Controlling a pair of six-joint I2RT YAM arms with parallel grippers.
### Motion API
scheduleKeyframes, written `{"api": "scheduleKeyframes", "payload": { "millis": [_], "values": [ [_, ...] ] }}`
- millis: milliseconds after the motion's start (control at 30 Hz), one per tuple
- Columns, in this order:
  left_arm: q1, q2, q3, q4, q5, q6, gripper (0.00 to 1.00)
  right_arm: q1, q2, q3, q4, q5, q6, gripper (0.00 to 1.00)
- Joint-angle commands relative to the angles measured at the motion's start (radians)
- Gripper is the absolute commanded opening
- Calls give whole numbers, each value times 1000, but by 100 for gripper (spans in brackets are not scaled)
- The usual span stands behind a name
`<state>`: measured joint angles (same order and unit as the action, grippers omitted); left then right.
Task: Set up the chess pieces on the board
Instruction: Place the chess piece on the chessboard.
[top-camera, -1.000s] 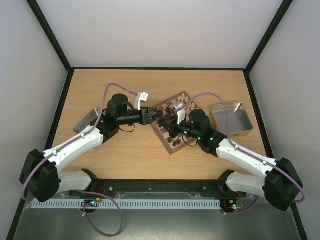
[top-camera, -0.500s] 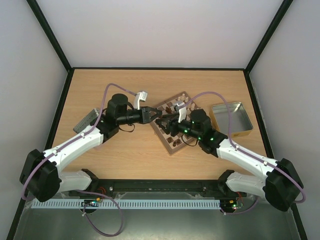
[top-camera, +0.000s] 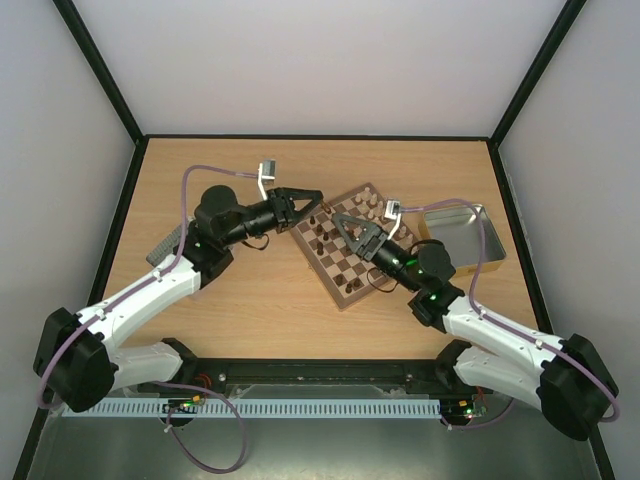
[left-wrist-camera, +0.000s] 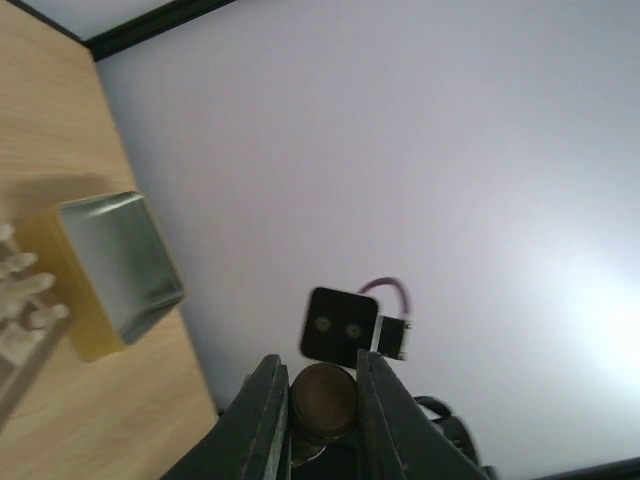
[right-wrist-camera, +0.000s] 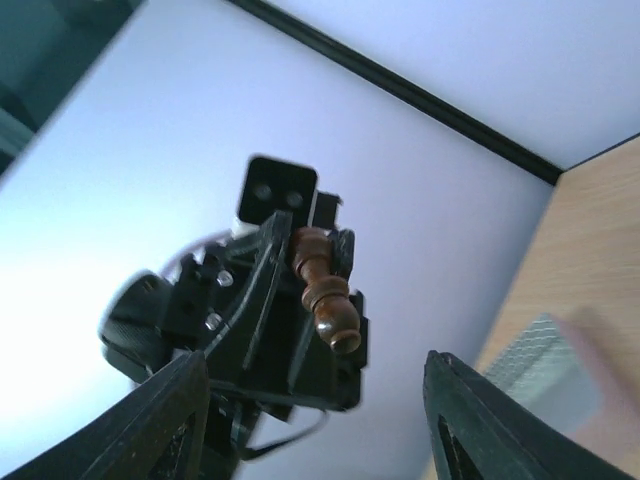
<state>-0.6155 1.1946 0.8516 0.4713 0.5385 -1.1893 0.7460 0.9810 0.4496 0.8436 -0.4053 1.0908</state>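
The desk (top-camera: 270, 300) carries the board (top-camera: 330, 265), which sits turned on a corner at the centre of the overhead view. A gold-rimmed tin (top-camera: 462, 240) lies just to its right and a grey tin (top-camera: 170, 240) well off to the left.

The setup looks partly done. Cream chess pieces (top-camera: 372, 207) line the board's upper edge and dark ones crowd its lower edge. A few stand in the middle rows, and I cannot tell whether every back-row square is filled. At least one piece is not yet placed.

The left end effector (top-camera: 308, 205) hovers at the board's upper left corner, clenched on a dark brown piece (left-wrist-camera: 322, 405). In the right wrist view that piece shows plainly, pinched between narrow jaws and apparently lifted off the board. The right end effector (top-camera: 356, 230) hangs over the middle of the board, its fingers (right-wrist-camera: 175, 420) spread wide and holding nothing.
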Motion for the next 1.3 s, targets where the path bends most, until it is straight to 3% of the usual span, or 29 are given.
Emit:
{"api": "scheduleKeyframes", "payload": {
  "millis": [0,200,500,800,900,1000,1067,1133,1267],
  "values": [
    [6,-10,-6,182,-3,-190,9,1,5,24,160,75,207,55],
    [6,13,-10,260,2,-261,9,1,72,94,172,18,267,46],
    [5,66,-15,339,14,-318,9,1,88,126,179,39,293,25],
    [6,108,-50,437,59,-347,11,1,78,156,46,116,276,11],
    [6,116,-81,472,64,-360,11,0,71,160,1,137,256,12],
    [5,123,-101,501,65,-374,11,1,65,161,-33,152,252,29],
    [6,129,-108,510,68,-377,11,1,61,156,-42,165,248,34],
    [6,137,-110,516,69,-382,11,1,62,159,-45,168,247,34],
    [6,160,-114,538,64,-399,10,1,71,161,-29,149,269,23]
  ]
}}
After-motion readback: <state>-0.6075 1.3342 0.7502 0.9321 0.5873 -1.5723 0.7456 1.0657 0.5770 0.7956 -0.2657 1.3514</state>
